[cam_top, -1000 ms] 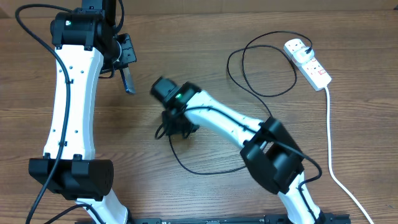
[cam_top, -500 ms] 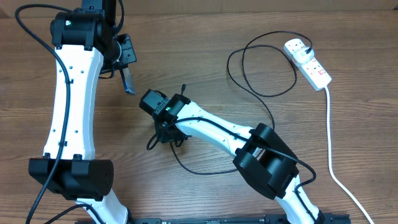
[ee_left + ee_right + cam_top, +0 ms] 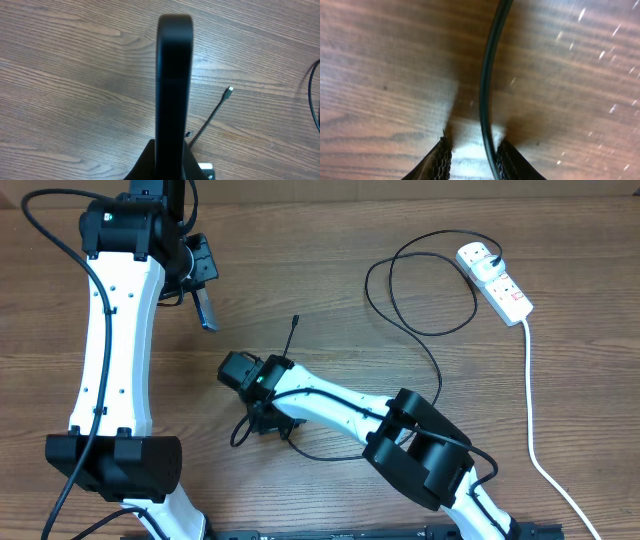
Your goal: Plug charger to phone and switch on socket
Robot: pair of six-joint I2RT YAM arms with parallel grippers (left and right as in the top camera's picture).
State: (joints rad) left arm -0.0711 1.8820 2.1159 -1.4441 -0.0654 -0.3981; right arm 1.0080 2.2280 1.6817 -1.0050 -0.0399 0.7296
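The wooden tabletop (image 3: 300, 240) is being shared by two arms. At far right the socket (image 3: 497, 280) is lying, well apart from both. At far left the phone (image 3: 206, 313) is being gripped firmly by the left tool (image 3: 200, 285) and shown edge-on, its long axis running away from the wrist. The right tool (image 3: 264, 416) is being held low near the centre, its fingers parted and straddling the charger (image 3: 487, 80). The cable is being touched by one finger only, so nothing is being clamped.

From that tool the free end is running far and slightly right to the connector tip (image 3: 229, 90), which is lying on the wood to the right of the phone, roughly between the two tools. The coming move is judged to be turning on that tip being brought leftward to the phone's end.

Compared with a second ago, the right tool is being found further left and nearer, the tip is being left uncovered, and the phone is being kept in place.
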